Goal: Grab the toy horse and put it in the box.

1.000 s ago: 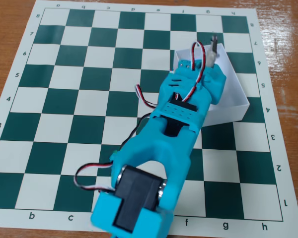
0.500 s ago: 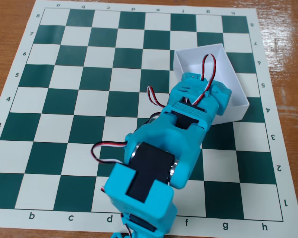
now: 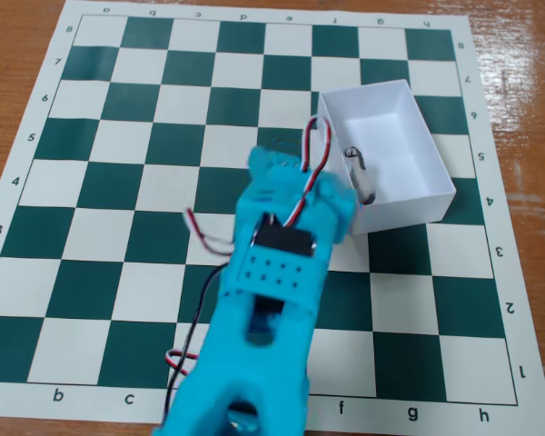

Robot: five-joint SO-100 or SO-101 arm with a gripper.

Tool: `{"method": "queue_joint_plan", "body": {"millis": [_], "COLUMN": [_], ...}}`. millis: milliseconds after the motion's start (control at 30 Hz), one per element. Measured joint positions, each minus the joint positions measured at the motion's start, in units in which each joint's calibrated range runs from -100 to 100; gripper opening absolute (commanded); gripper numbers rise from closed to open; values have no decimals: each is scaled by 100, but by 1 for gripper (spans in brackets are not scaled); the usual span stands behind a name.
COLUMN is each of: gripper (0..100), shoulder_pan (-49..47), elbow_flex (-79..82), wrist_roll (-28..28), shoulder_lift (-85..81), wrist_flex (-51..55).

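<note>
From above, a turquoise robot arm (image 3: 272, 272) reaches across a green-and-white chessboard mat (image 3: 118, 182). Its gripper is hidden beneath the arm, so its opening cannot be told. The small grey-and-white toy horse (image 3: 363, 174) lies inside the white box (image 3: 409, 118), near its lower-left wall.

Turquoise arm (image 3: 272, 272), claw hidden.

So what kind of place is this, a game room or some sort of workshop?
Probably a hobby or lab bench rather than a game room: a turquoise plastic robot arm with loose wires reaches over a printed chessboard mat on a wooden table, and a toy horse lies in a white box.
</note>
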Motion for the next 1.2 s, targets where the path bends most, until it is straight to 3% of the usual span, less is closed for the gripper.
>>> {"method": "queue_joint_plan", "body": {"millis": [200,600,900,1200], "gripper": [35,35,35,35], "shoulder_pan": [-583,-799,-784,-709], "elbow_flex": [1949,2176,2176,2176], "wrist_roll": [-83,-307,-307,-307], "shoulder_lift": [-2962,-4681,-4757,-4757], "wrist_flex": [1322,4343,5271,5350]}}
